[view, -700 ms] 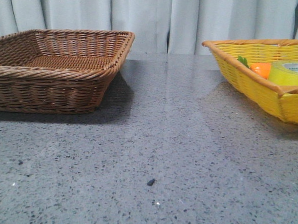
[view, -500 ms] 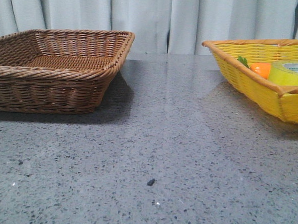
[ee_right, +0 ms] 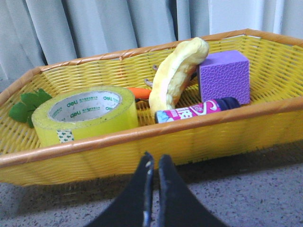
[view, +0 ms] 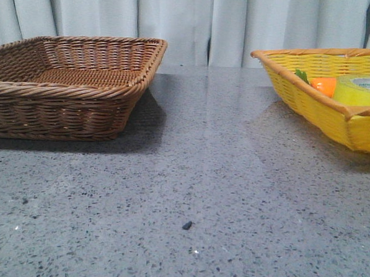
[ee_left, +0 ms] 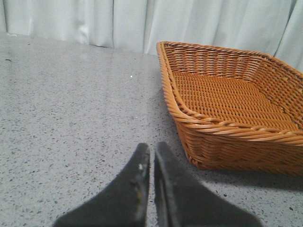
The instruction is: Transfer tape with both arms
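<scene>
Where wicker weaves yellow basket (ee_right: pixel 199 137): glossy round tape (ee_right: pixel 85 115).

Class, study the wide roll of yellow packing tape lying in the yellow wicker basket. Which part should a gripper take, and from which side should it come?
Grip the ring wall of the yellow tape roll, one finger in the white core, one outside, coming from above. It lies flat with the core open upward, and the yellow wicker basket wall blocks a side approach. The right gripper, nearest it, looks shut and would need opening first.
</scene>
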### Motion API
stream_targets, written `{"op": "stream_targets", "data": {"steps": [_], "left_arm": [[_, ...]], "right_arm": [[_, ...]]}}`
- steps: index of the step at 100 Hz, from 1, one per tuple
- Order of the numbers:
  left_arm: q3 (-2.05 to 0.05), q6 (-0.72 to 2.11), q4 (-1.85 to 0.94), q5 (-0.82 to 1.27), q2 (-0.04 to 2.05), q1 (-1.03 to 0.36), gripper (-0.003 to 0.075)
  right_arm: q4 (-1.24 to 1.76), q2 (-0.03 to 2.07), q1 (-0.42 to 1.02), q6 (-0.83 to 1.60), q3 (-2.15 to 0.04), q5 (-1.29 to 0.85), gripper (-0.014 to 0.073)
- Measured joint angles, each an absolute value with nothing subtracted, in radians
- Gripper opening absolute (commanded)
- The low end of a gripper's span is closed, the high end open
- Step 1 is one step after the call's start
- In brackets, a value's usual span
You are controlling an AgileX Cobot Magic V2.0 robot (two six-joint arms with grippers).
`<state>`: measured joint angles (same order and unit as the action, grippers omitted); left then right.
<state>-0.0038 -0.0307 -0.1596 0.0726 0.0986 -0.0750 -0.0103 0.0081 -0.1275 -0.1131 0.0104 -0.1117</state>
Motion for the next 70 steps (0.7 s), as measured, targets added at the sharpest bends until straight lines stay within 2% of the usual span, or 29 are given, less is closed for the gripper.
{"op": "stream_targets", "data": {"steps": [70], "left_arm": [[-0.004, -0.031, -0.164, 0.073, 0.099, -0.075, -0.0021]], "right_arm": [[-0.010, 0.008, -0.127, -0.113, 0.010, -0.027, -0.0074]]}}
